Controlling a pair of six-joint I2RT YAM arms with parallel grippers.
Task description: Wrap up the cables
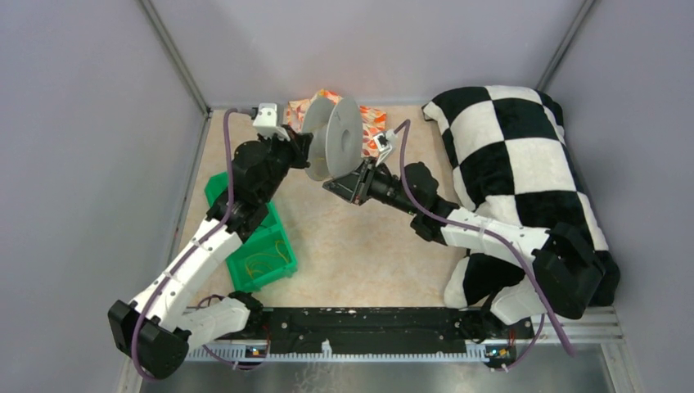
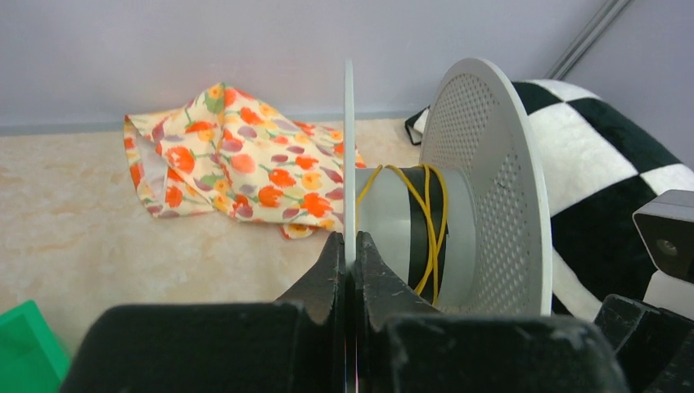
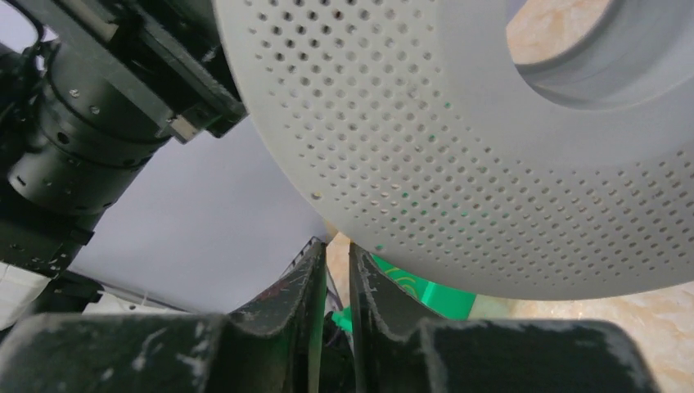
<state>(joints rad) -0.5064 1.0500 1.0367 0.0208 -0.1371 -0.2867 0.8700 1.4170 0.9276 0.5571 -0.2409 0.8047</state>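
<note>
Circling the spool, cables neighbour left end effector.

The cables are thread-thin yellow strands. A few turns are looped round the hub of the grey spool between its two flanges, crossing a black band there (one strand slants off toward the thinner flange). More yellow strands lie loosely tangled in the green bin.

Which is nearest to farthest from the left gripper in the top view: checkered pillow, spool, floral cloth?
1. spool: clamped by its flange in the left gripper.
2. floral cloth: just behind the spool, by the back wall.
3. checkered pillow: far off along the right side.
</note>
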